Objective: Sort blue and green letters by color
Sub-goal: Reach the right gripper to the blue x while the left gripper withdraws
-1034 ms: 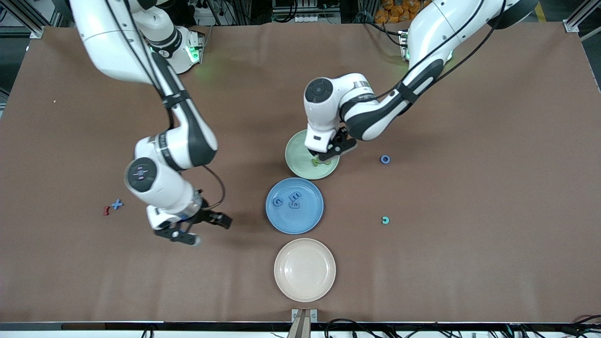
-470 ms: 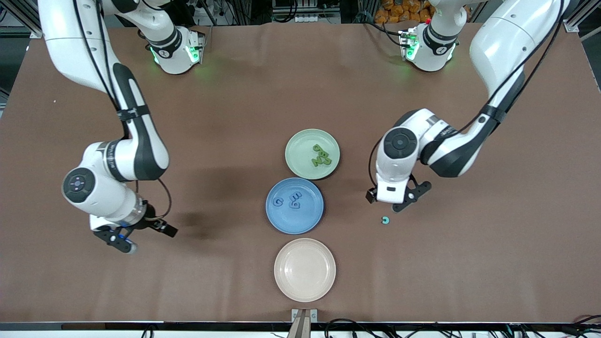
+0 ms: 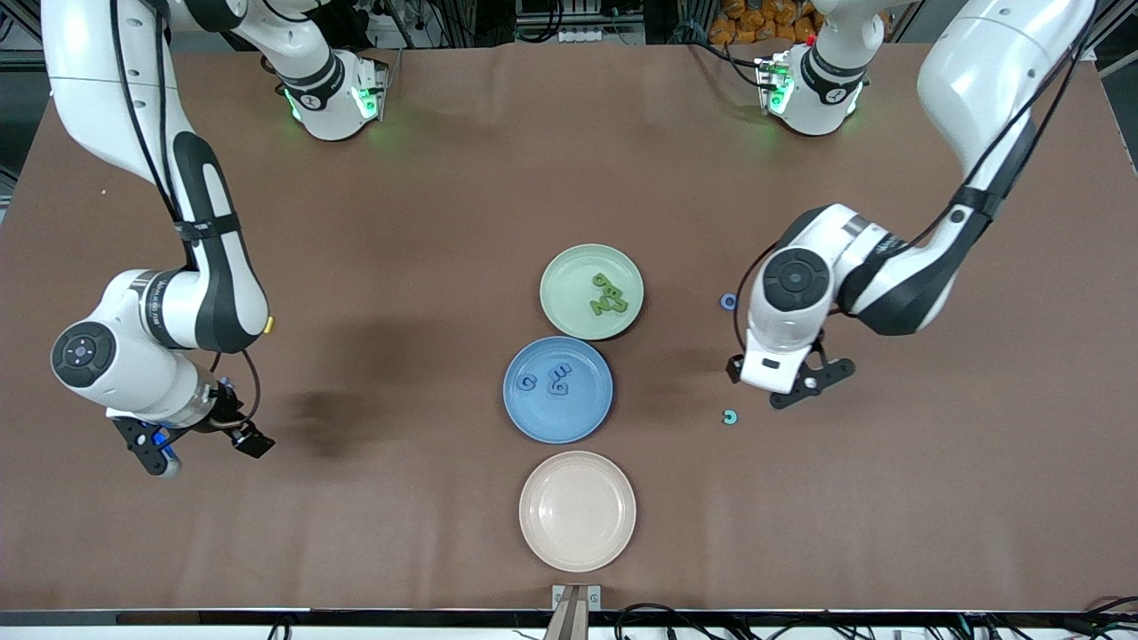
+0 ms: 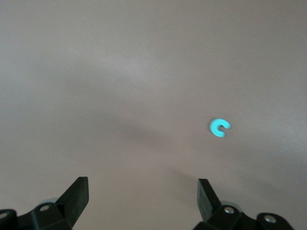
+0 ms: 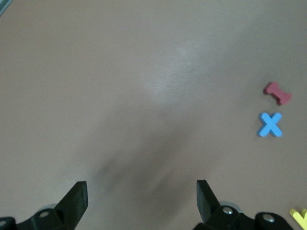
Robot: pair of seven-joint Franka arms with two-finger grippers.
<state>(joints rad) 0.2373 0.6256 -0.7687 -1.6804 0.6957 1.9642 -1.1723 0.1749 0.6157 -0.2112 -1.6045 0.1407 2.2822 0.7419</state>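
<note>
Empty-handed, fingers spread, the left gripper (image 3: 794, 384) hovers beside a teal C (image 3: 730, 417); the right gripper (image 3: 197, 442), jaws also apart, hangs over bare table. Sorted letters lie on green plate (image 3: 560, 293) and blue plate (image 3: 533, 413); a blue ring (image 3: 729, 302) awaits.

Left arm: comes down from its base and bends back at the elbow toward the middle of the surface, wrist pointing down.
Left gripper (image 3: 791, 385): up in the air over bare surface at the left arm's end, fingers (image 4: 76, 191) spread wide, nothing between them.
Right arm: hangs down from its base in a long sweep, wrist turned down.
Right gripper (image 3: 200, 443): over bare surface at the right arm's end, fingers (image 5: 74, 200) wide apart, empty.
</note>
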